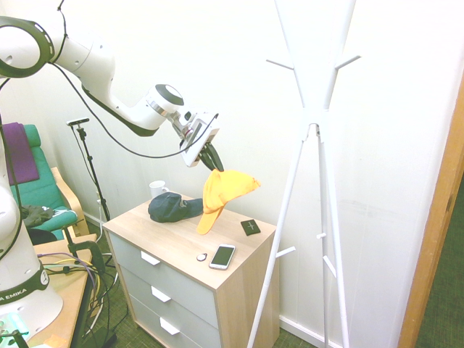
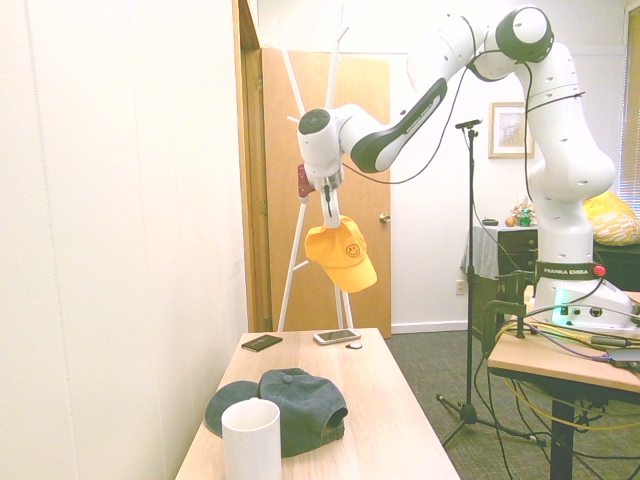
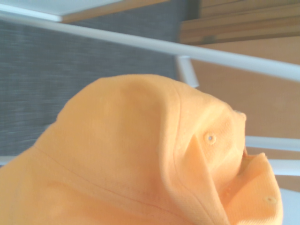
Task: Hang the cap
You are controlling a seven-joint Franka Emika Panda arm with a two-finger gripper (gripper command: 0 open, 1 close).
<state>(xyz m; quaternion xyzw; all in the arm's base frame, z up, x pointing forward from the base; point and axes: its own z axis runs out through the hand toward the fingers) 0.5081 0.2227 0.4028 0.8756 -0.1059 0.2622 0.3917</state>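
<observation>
Yellow cap [image 2: 341, 256] hanging below the fingers [image 2: 331, 226], its crown fabric pinched between them.

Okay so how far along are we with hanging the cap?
Picking up looks done: the yellow cap hangs from the shut gripper, above the dresser top. Getting it to the white rack seems to be underway. Hooking it on a peg and letting go remain.
</observation>
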